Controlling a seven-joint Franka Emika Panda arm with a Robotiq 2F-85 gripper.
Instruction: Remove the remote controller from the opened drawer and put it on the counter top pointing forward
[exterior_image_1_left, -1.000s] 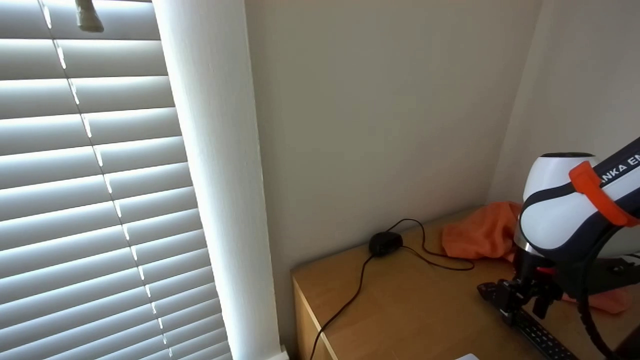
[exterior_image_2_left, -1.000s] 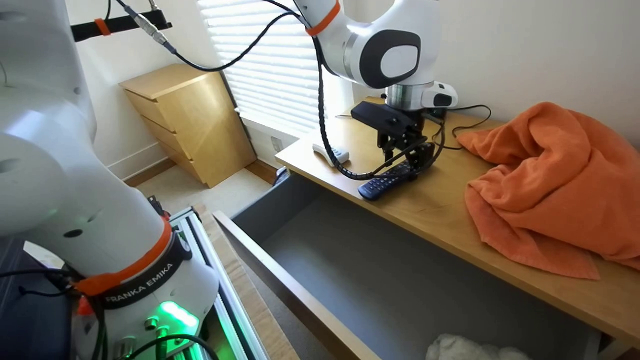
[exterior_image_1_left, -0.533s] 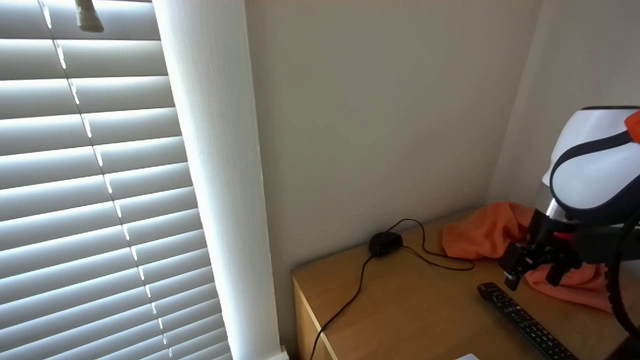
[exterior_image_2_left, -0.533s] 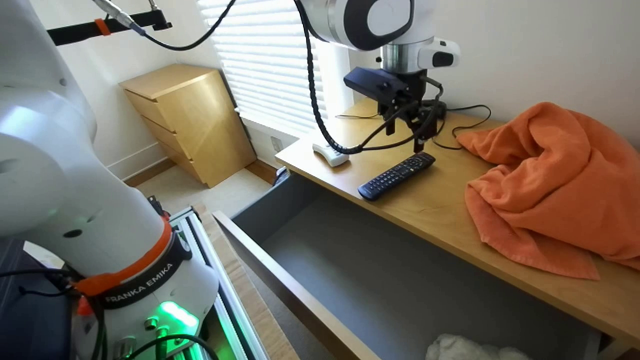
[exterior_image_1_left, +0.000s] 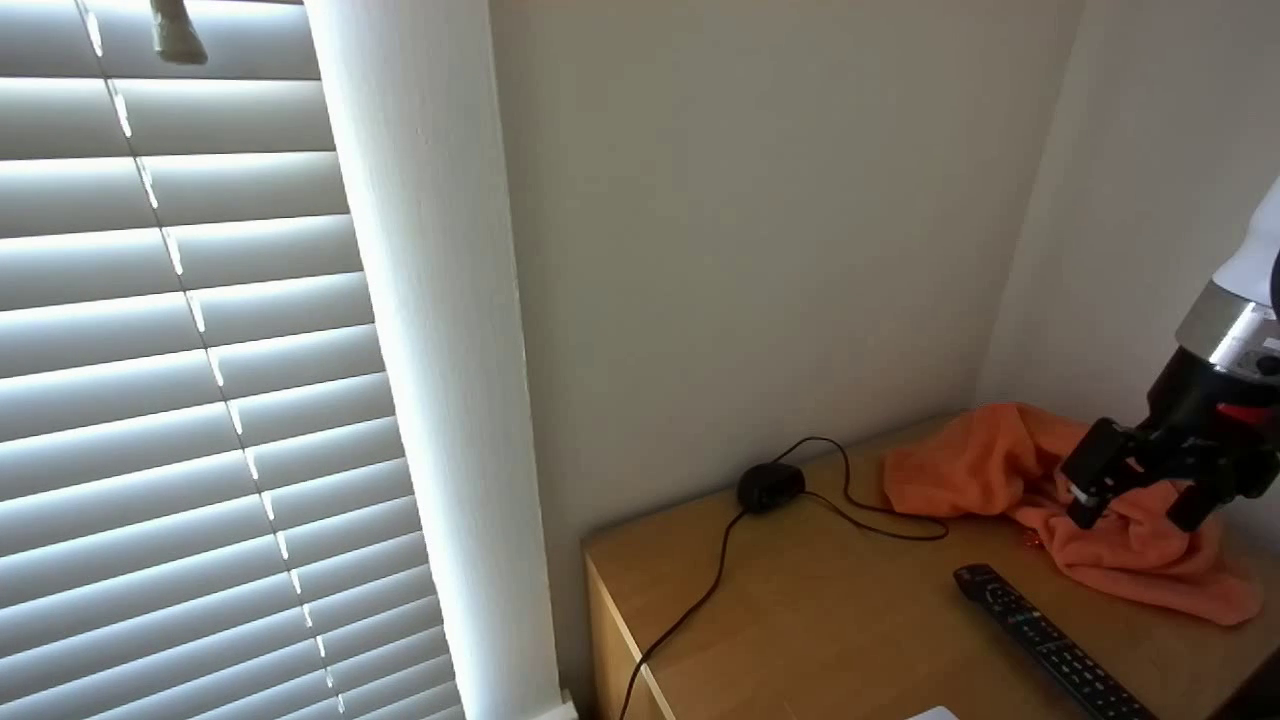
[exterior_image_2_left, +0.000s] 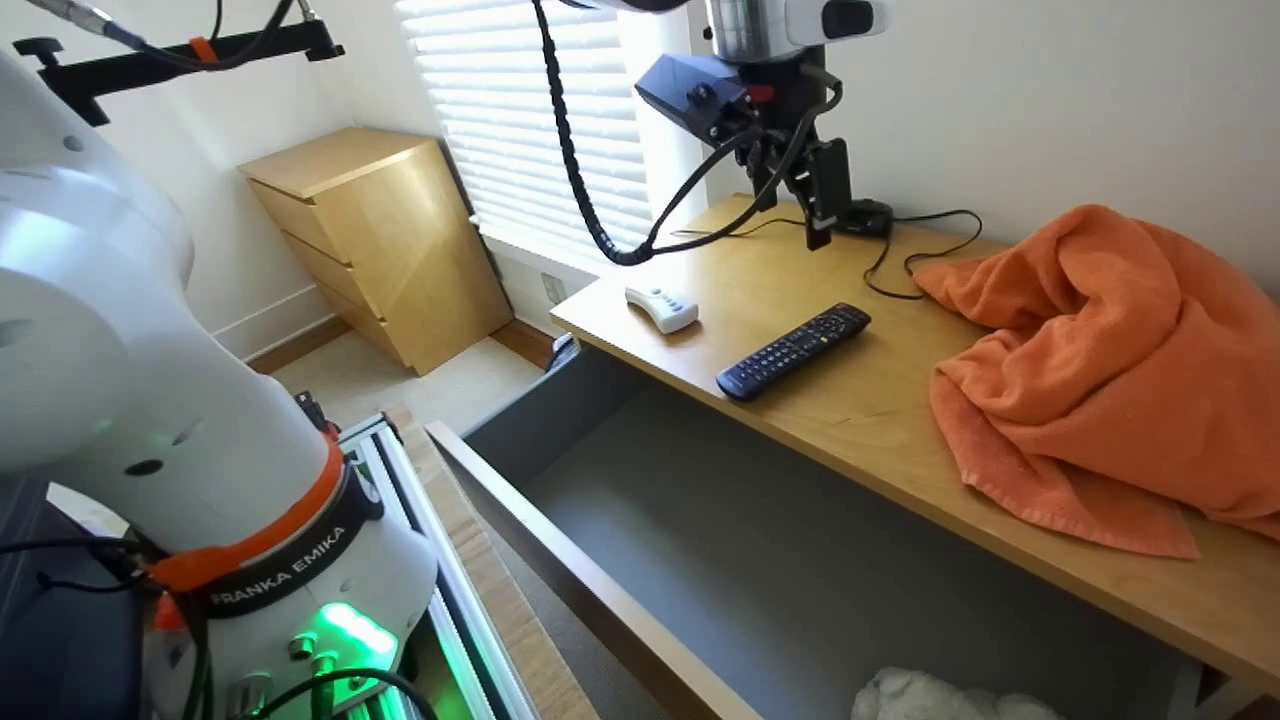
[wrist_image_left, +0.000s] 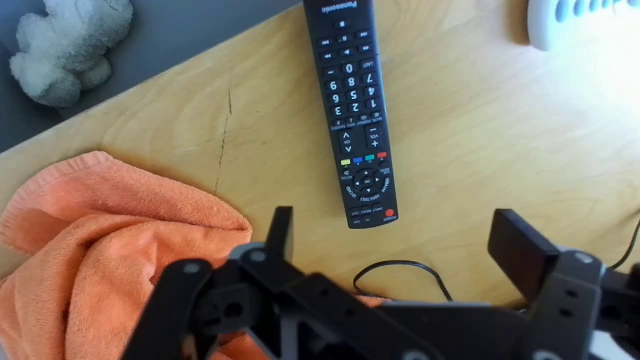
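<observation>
The remote controller (exterior_image_2_left: 795, 350) is a long black bar with rows of buttons. It lies flat on the light wooden counter top (exterior_image_2_left: 900, 400), angled to the front edge, in both exterior views (exterior_image_1_left: 1050, 645). In the wrist view the remote (wrist_image_left: 355, 115) lies with its red power button end nearest my fingers. My gripper (exterior_image_2_left: 792, 222) is open and empty, raised above the counter and apart from the remote; its spread fingers (wrist_image_left: 392, 222) show in the wrist view. The opened drawer (exterior_image_2_left: 590, 575) stands below the counter's front edge.
An orange cloth (exterior_image_2_left: 1110, 380) lies bunched on the counter. A white handheld device (exterior_image_2_left: 662, 308) lies near the front edge. A black plug (exterior_image_1_left: 770, 487) with thin cable sits by the wall. A white fluffy thing (exterior_image_2_left: 950, 695) lies in the drawer.
My gripper was down at the remote a second ago. It has risen away from it, and the remote stays in place on the counter top.
</observation>
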